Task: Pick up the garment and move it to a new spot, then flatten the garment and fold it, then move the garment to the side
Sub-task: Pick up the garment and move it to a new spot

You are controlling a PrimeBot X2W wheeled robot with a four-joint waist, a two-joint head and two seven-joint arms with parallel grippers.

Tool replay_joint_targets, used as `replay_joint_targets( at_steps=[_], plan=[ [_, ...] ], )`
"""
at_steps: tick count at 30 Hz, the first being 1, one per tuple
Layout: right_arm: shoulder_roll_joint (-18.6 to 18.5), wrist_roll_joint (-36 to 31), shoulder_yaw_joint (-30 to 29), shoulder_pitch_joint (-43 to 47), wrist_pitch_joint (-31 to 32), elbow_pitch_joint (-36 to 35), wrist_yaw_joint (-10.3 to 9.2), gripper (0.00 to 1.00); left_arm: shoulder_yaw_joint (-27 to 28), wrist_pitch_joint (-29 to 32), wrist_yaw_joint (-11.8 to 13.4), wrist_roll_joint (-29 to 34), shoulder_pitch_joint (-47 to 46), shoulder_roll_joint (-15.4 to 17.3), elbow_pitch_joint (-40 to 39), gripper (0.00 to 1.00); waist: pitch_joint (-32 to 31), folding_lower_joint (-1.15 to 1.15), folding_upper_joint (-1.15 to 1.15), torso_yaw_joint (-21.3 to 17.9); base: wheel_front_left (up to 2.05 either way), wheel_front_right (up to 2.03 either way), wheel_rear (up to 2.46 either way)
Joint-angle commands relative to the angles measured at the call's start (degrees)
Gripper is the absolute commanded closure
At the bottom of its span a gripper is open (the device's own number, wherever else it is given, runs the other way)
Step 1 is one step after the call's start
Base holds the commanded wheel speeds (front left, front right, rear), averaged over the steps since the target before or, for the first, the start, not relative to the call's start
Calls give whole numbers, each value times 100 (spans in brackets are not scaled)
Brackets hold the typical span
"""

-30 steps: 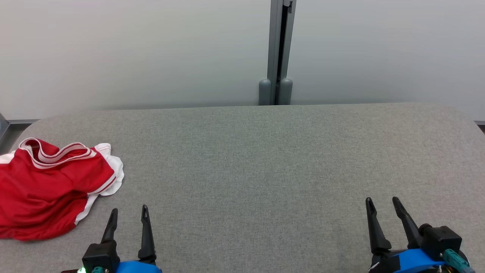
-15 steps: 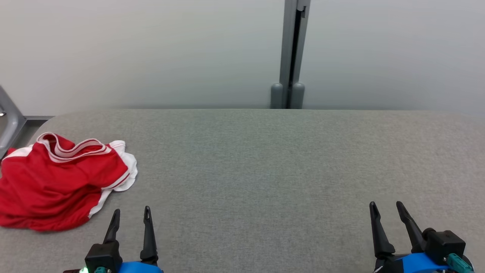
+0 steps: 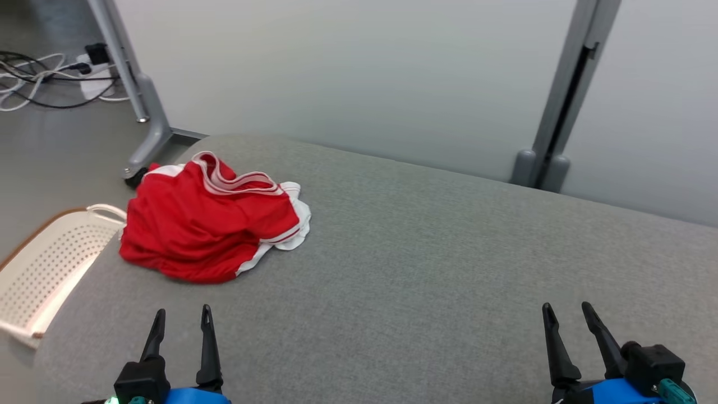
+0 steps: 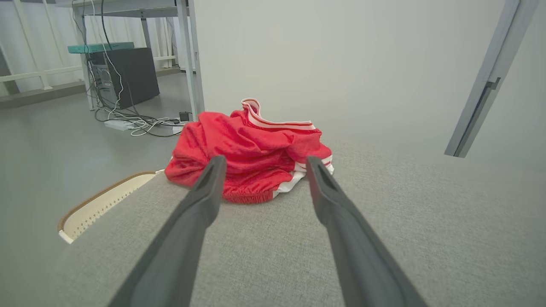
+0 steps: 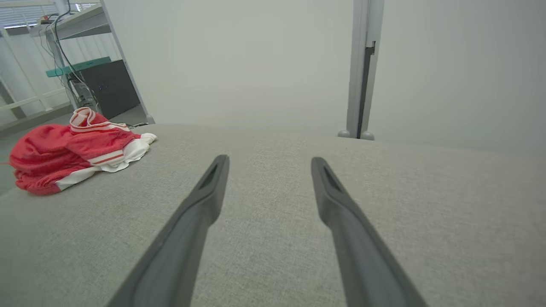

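Garment (image 3: 202,230): red cloth, slight sheen, white trim. Table (image 3: 449,252): grey woven covering, matt, rough. Basket (image 3: 50,264) at nine o'clock: perforated white plastic.

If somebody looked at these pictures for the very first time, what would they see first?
The bright red garment with white stripes, crumpled in a heap near the far left corner of the grey table. Next come the left pincer and right pincer, both open and empty at the near edge. A white basket sits beside the table's left end.
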Motion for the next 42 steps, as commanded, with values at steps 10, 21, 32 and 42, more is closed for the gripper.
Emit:
replay_joint_targets(
  at_steps=[10,21,32,42],
  plan=[
    [-36,-4,69,97,25,-87,3,0,5,59,76,-94,135,36,-165,0,209,0,0,1028,0,0,0],
    [-36,-88,175,-101,114,-143,3,0,87,-13,159,-201,147,-11,-185,0,392,0,0,1212,0,0,0],
    [-36,-19,119,-71,94,-127,3,0,83,94,43,-341,-104,36,-237,0,435,0,0,1147,0,0,0],
    [-37,-138,171,-202,172,-283,3,0,511,1358,-162,-877,-1082,606,-1382,0,800,0,0,899,0,0,0]
  ],
)
